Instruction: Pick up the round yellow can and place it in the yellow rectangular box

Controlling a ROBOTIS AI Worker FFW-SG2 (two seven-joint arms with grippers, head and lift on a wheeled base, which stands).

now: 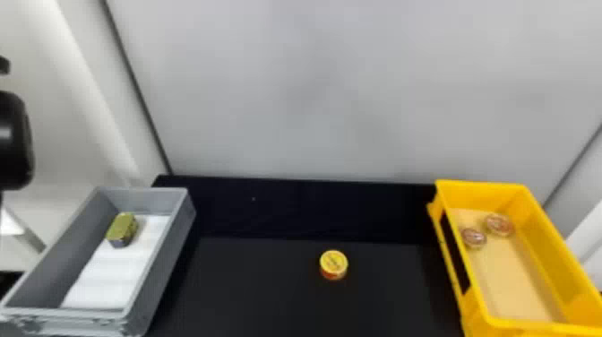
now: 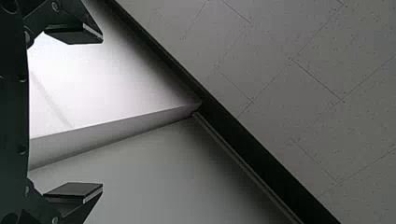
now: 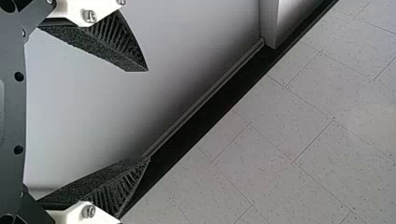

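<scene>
The round yellow can [image 1: 333, 265] stands upright on the black table, a little right of the middle in the head view, apart from both boxes. To its right is the yellow rectangular box [image 1: 524, 326], with two round reddish cans lying inside toward its far end. Part of my left arm [image 1: 15, 139] is at the left edge, well away from the can. In the left wrist view my left gripper [image 2: 102, 113] is open with nothing between its fingers. The right wrist view has my right gripper [image 3: 148, 114] open and holding nothing, over wall and floor.
A grey box [image 1: 62, 313] lined with white stands at the left, holding a greenish-yellow rectangular can [image 1: 122, 230]. Black table surface [image 1: 268, 291] lies between the two boxes. A pale wall [image 1: 313, 89] rises behind the table.
</scene>
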